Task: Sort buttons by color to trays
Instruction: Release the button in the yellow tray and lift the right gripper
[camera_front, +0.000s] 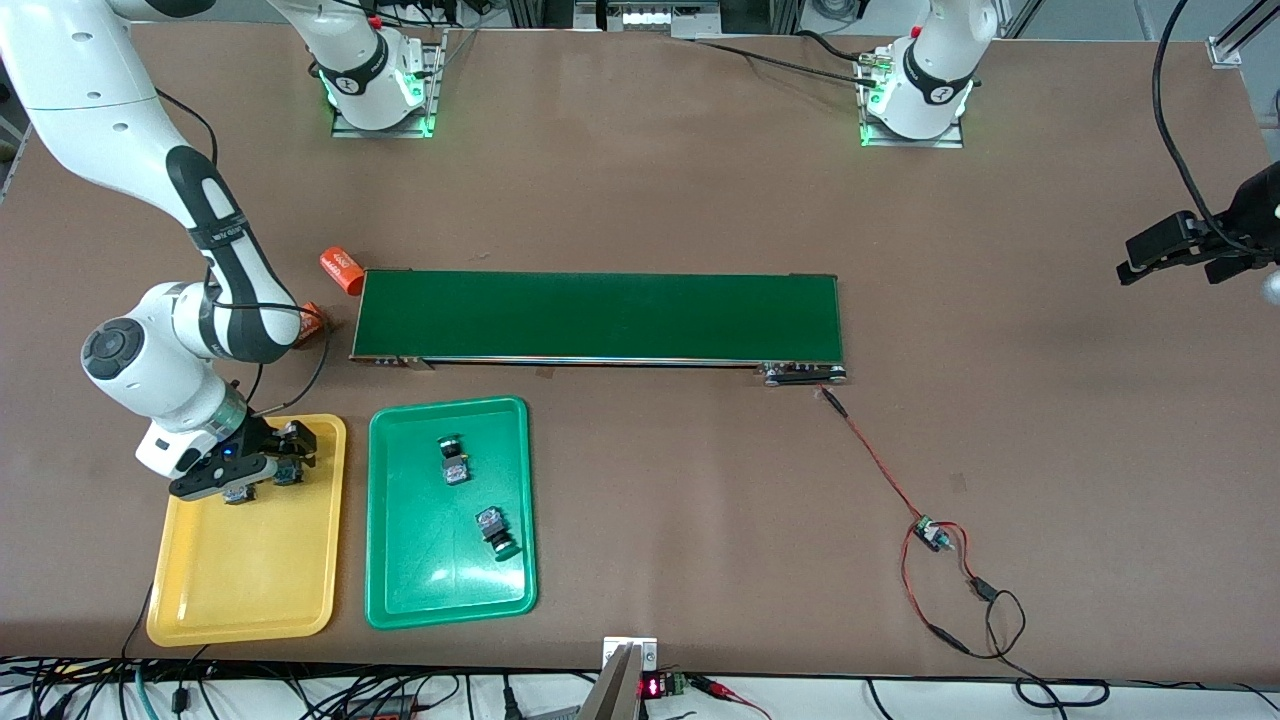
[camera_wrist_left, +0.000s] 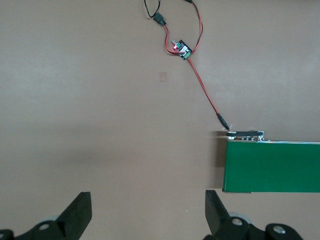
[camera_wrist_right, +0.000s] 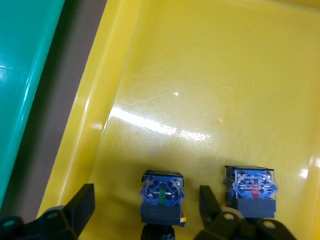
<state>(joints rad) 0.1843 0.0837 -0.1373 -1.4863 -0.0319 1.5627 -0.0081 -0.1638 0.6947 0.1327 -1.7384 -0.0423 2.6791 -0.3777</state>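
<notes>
On the tabletop (camera_front: 640, 200) we see the yellow tray (camera_front: 250, 570) and the green tray (camera_front: 420, 570) side by side. Our right gripper (camera_wrist_right: 142, 212) hangs low in the yellow tray, fingers wide around one of two buttons (camera_wrist_right: 161, 200) there; two more buttons (camera_front: 453, 458) lie in the green tray. Our left gripper (camera_wrist_left: 149, 217) waits over bare tabletop, fingers wide.

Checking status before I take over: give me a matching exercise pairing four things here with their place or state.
Things:
1. right gripper
2. left gripper
3. two green-capped buttons
4. conveyor belt

Places or states:
A. in the green tray
B. open, over bare table
C. bare, nothing on it
D. open, over the yellow tray, a button between its fingers

Pairs: 1-D, 2-B, 3-A, 4-C
</notes>
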